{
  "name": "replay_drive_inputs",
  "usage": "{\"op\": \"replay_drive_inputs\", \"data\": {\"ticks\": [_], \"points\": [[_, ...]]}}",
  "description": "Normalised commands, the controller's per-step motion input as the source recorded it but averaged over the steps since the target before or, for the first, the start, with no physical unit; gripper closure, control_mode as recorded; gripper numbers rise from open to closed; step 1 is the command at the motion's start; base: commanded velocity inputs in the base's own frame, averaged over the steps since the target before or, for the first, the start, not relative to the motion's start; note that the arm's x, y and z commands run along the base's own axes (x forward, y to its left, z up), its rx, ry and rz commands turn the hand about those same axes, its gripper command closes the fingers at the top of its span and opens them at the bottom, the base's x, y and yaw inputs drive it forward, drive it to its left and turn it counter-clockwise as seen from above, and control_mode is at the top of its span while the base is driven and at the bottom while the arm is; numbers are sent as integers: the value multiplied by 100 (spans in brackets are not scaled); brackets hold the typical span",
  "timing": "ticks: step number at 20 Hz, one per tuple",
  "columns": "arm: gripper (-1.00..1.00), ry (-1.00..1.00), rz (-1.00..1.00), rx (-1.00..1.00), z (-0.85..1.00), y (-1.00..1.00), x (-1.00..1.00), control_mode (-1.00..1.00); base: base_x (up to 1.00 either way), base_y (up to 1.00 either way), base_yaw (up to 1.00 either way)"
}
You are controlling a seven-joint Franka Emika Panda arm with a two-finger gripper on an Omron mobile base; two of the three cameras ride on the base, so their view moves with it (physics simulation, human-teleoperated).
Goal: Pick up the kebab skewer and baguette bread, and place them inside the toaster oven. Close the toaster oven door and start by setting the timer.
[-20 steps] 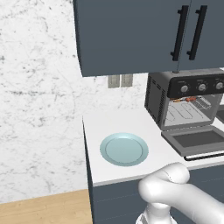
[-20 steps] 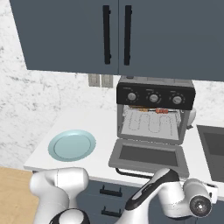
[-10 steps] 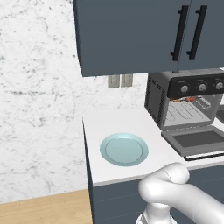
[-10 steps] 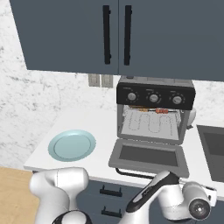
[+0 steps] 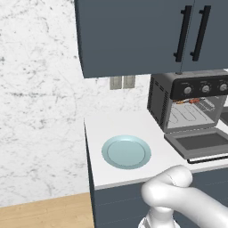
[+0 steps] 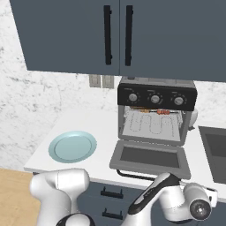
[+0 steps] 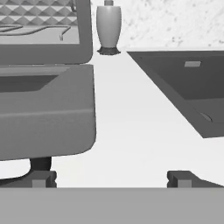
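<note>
**Food's in, door's down — closing time at the toaster oven**

Here is the boxy dark grey and silver toaster oven [image 6: 156,115] at the back of the white worktop [image 6: 97,126], near its right end beside the dark sink basin [image 7: 188,87]. Its drop-down glass-fronted door [image 6: 150,158] lies flat open, reaching toward the worktop's front edge, black bar handle [image 6: 137,175] out front. Up on the wire rack, the thin kebab skewer [image 6: 155,112] with its reddish-orange chunks sits across the top of the cavity. The baguette? Too hard to make out inside from here, so no call on that one.

A pale blue round plate [image 6: 72,146] rests bare near the worktop's left front corner, well apart from the oven.

The white arm's two-finger gripper [image 7: 111,178] hangs low at the front edge, just right of the door's corner, its dark tips spread wide and pinching nothing.

By my read, loading looks done and the door-closing step is in hand. Next move calls for getting under that door's front lip or handle and swinging it up shut, then reaching for a knob on the black panel [image 6: 155,98].
</note>
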Motion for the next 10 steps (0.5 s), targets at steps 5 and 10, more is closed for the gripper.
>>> {"op": "replay_drive_inputs", "data": {"ticks": [5, 10], "points": [[-100, 0, 0, 0, 1, 1, 14, -100, 0, 0, 0], [-100, -3, 0, 0, 23, 13, 0, -100, 0, 0, 0]]}}
